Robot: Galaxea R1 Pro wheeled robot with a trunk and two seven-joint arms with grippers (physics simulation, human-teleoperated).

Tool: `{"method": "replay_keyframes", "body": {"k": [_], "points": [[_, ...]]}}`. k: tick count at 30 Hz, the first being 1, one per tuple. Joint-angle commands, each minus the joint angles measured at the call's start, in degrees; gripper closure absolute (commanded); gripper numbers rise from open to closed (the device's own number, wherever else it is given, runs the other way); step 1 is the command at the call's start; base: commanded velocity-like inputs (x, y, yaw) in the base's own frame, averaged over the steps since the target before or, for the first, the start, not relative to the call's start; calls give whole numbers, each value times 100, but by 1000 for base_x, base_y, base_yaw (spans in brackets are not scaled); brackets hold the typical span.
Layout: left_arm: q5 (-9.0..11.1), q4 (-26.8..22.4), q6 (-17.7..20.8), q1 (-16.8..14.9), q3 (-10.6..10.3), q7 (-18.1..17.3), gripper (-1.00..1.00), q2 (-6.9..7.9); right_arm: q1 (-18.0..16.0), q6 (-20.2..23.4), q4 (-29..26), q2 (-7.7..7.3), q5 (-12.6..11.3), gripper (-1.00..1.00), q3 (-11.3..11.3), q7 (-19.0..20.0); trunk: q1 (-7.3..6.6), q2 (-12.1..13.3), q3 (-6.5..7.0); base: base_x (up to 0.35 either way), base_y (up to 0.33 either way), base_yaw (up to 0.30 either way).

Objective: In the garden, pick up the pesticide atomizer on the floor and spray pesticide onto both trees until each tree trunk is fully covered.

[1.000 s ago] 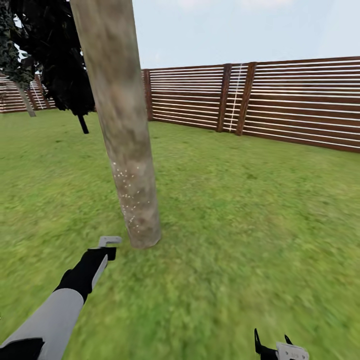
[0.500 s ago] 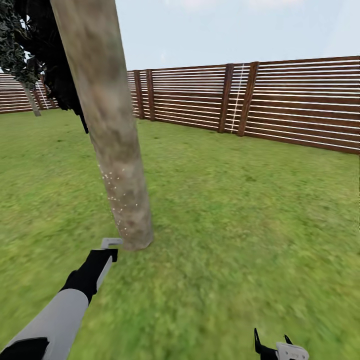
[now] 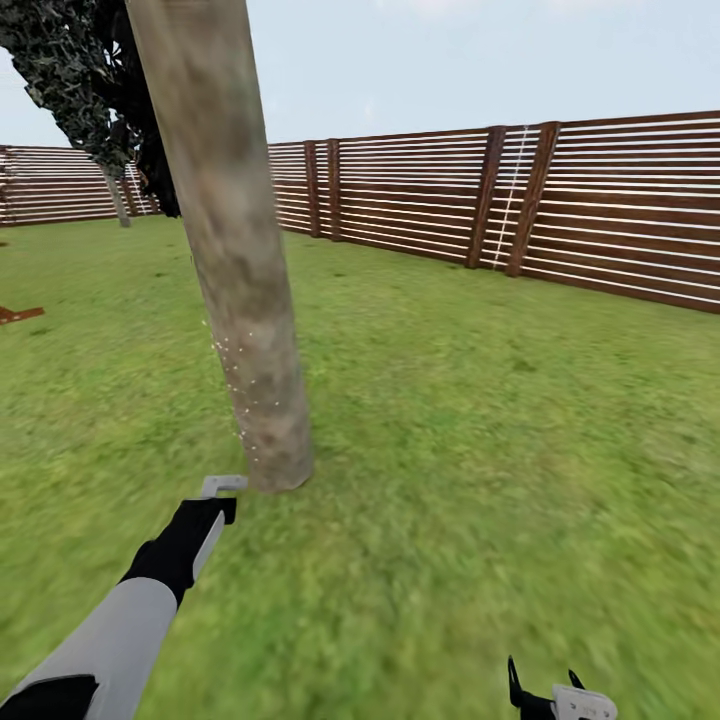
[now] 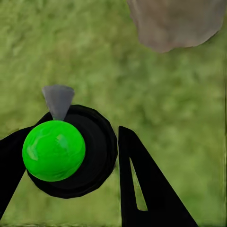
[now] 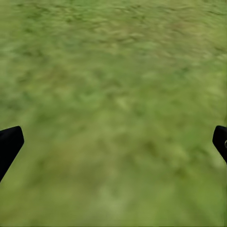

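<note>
A thick pale grey-beige tree trunk (image 3: 235, 260) rises from the lawn just ahead, leaning slightly. Whitish pesticide specks (image 3: 238, 385) dot its lower left side. My left gripper (image 3: 212, 500) hangs low by the trunk's base (image 4: 175, 23), shut on the pesticide atomizer (image 4: 54, 150). The atomizer is a black body with a glossy green ball and a grey cone nozzle (image 4: 58, 99), and its pale grey tip (image 3: 222, 485) shows beyond the gripper. My right gripper (image 3: 545, 685) hangs open over bare grass, its fingertips (image 5: 9, 142) wide apart. A second tree (image 3: 80, 80) with dark foliage stands at the far left by the fence.
A brown slatted wooden fence (image 3: 520, 200) bounds the lawn across the back and right. A small brown object (image 3: 18, 314) lies on the grass at the left edge. Open grass (image 3: 520, 450) stretches to the right of the trunk.
The whole view has swung left, so the fence posts sit further right and the far tree shows more. Both arms keep the same pose relative to the camera.
</note>
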Motion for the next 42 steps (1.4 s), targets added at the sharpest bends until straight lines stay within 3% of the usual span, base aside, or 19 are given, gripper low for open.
{"method": "replay_keyframes", "body": {"k": [1,4,18,37,42], "points": [[119,-1,-1,0,0,1,100,2,0,0,0,6,0,-100,0,1,0,0,0,29,-274,125],[351,-1,-16,75,-9,12,100,9,0,0,0,23,0,-100,0,1,0,0,0,137,-275,21],[356,-1,-18,79,-9,12,100,2,0,0,0,26,0,-100,0,-4,0,0,0,192,-275,228],[381,-1,-8,79,-22,-64,100,-52,0,0,0,26,-8,-100,0,-7,0,0,-48,39,-294,28],[394,-1,-10,88,-10,-72,100,-40,0,0,0,25,-8,-100,0,-7,0,0,-73,20,-51,55]]}}
